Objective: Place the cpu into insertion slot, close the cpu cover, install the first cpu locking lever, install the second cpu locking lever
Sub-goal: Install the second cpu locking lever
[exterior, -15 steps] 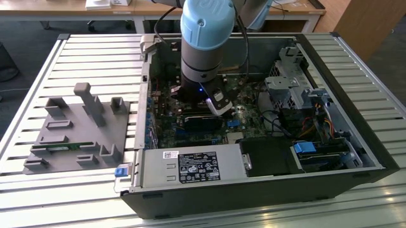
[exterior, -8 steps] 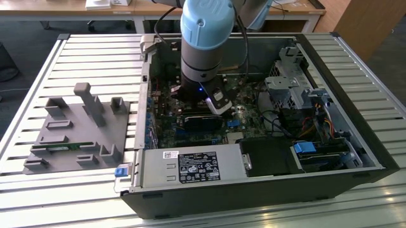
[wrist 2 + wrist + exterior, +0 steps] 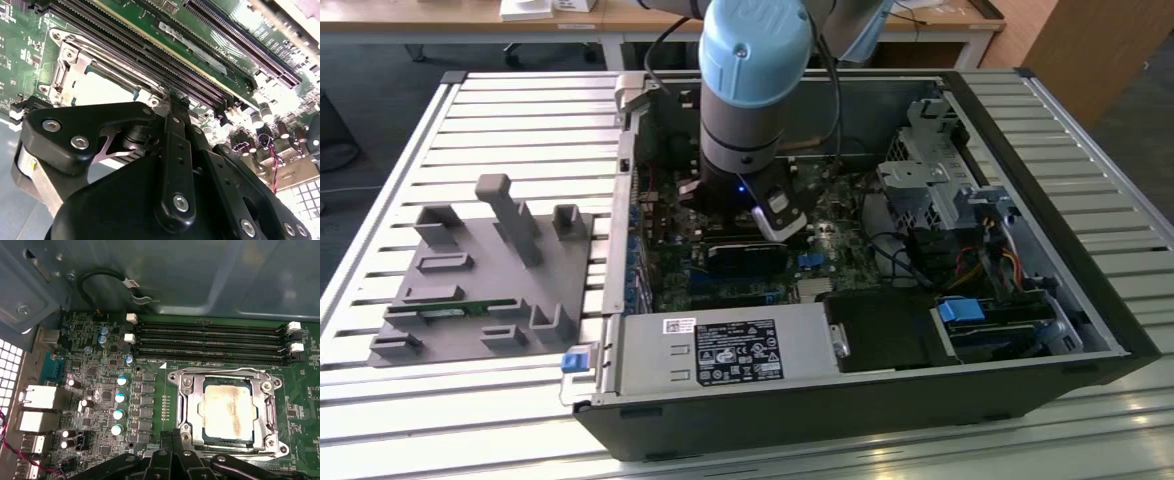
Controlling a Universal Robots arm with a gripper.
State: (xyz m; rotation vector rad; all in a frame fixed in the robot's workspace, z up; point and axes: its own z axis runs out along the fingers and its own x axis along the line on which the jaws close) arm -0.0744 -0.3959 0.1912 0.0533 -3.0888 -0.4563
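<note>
In the exterior view, the grey and light-blue robot arm (image 3: 744,100) reaches down into an open black desktop computer case (image 3: 854,400) lying on a slatted metal table (image 3: 494,120). A grey plastic fixture block with upright posts (image 3: 487,270) sits on the table toward the exterior view's left, right beside the case.

In the first wrist view, the small square cpu with a pale silvery-tan metal top (image 3: 226,410) lies flat inside the socket on the green motherboard (image 3: 100,385). The thin silvery metal cpu cover with a square window (image 3: 265,410) is folded down around it, framing the chip on all sides. Four long black memory slots (image 3: 210,345) run beside the socket.

The black gripper (image 3: 172,440) hangs just beside the socket's edge, its two fingertips (image 3: 176,436) pressed together with nothing visible between them. In the second wrist view the same pair of fingers (image 3: 175,115) meets at a narrow tip next to a corner of the cover frame; whether the tip touches a locking lever cannot be told
</note>
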